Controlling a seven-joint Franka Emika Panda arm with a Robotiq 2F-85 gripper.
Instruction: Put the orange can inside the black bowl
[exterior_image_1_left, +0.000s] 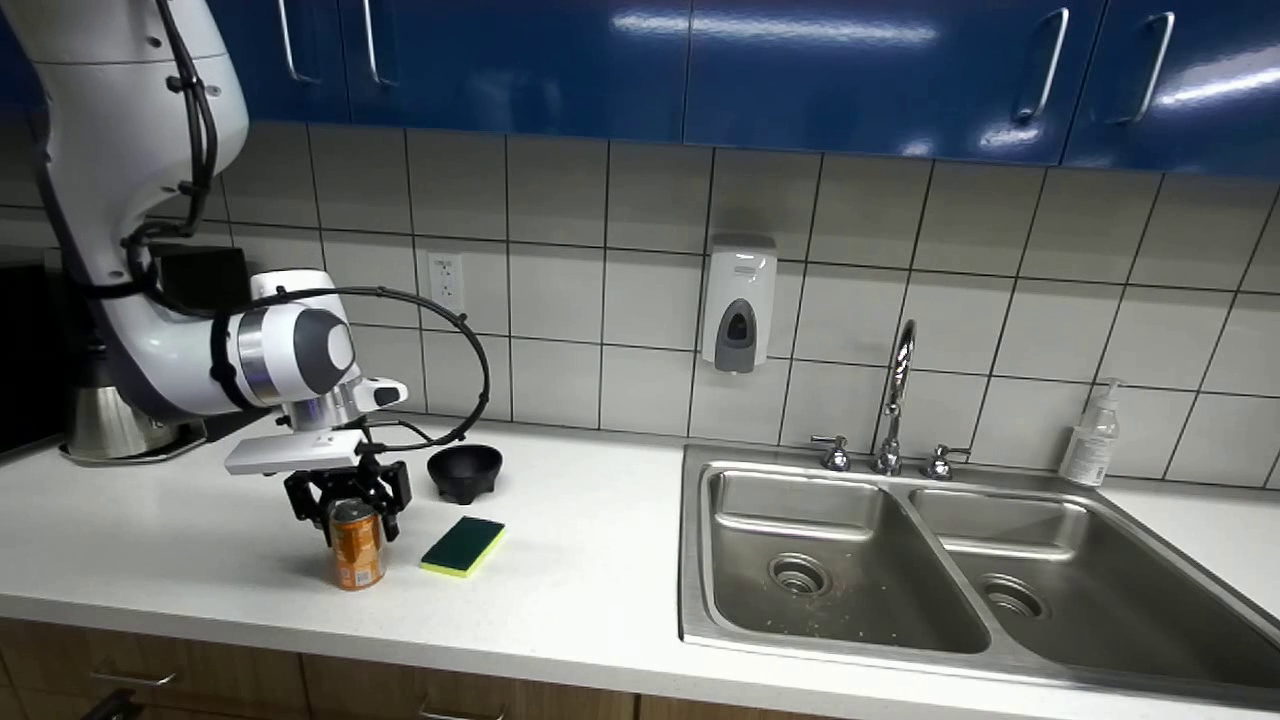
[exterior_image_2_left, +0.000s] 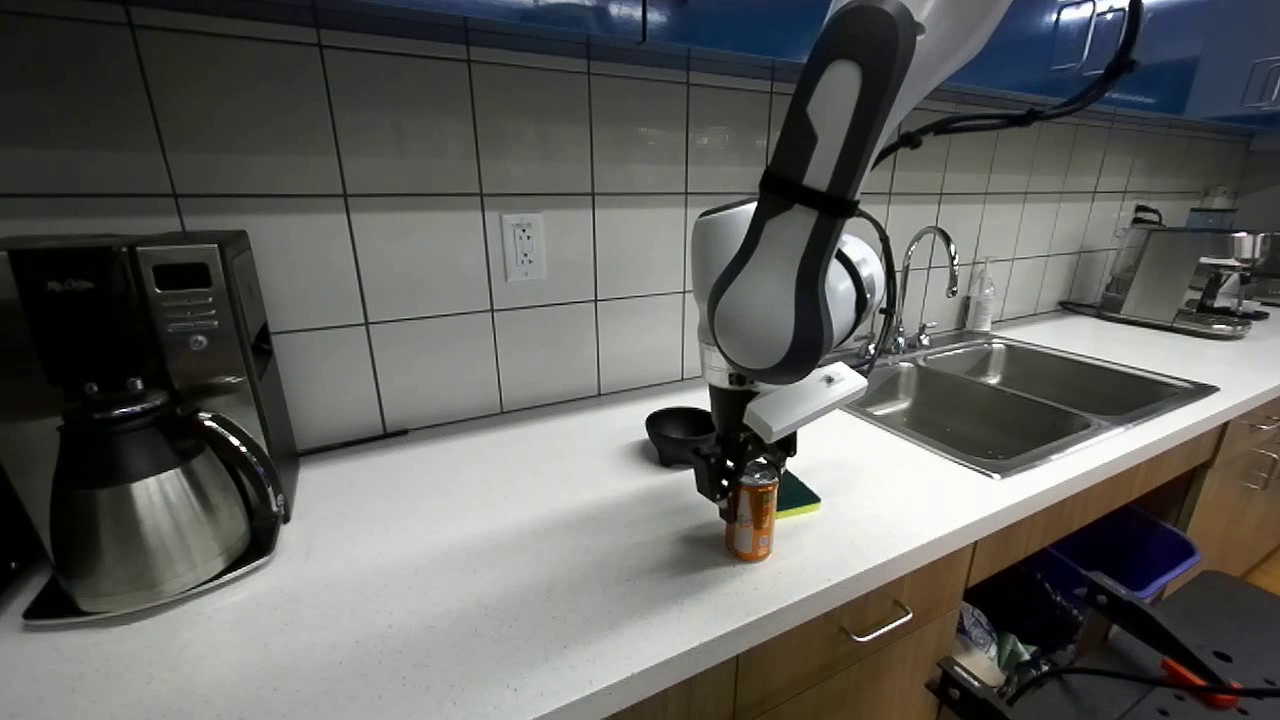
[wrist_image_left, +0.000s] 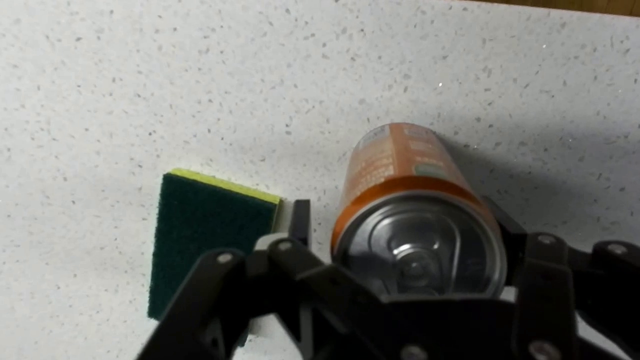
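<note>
"Pictured near the front edge of the counter (exterior_image_1_left: 590, 545)?"

"The orange can (exterior_image_2_left: 755, 520), upright, coppery, pale print on its flank, silvery on top. The gripper (exterior_image_1_left: 359, 536) stands spread around it, a gap on one side; the black bowl (exterior_image_1_left: 465, 470) sits nearer the back edge."

The orange can (exterior_image_1_left: 358, 558) is supported upright by the white table (exterior_image_1_left: 590, 560), its upper part flanked by the spread black fingers (exterior_image_1_left: 391, 526) of the robot arm (exterior_image_1_left: 185, 360). A green-and-yellow sponge (exterior_image_1_left: 463, 543) is laid flat nearby; the black bowl (exterior_image_1_left: 466, 472) is placed farther back, near the tiled wall (exterior_image_1_left: 555, 290). A steel double sink (exterior_image_1_left: 950, 560) is set well apart.
</note>
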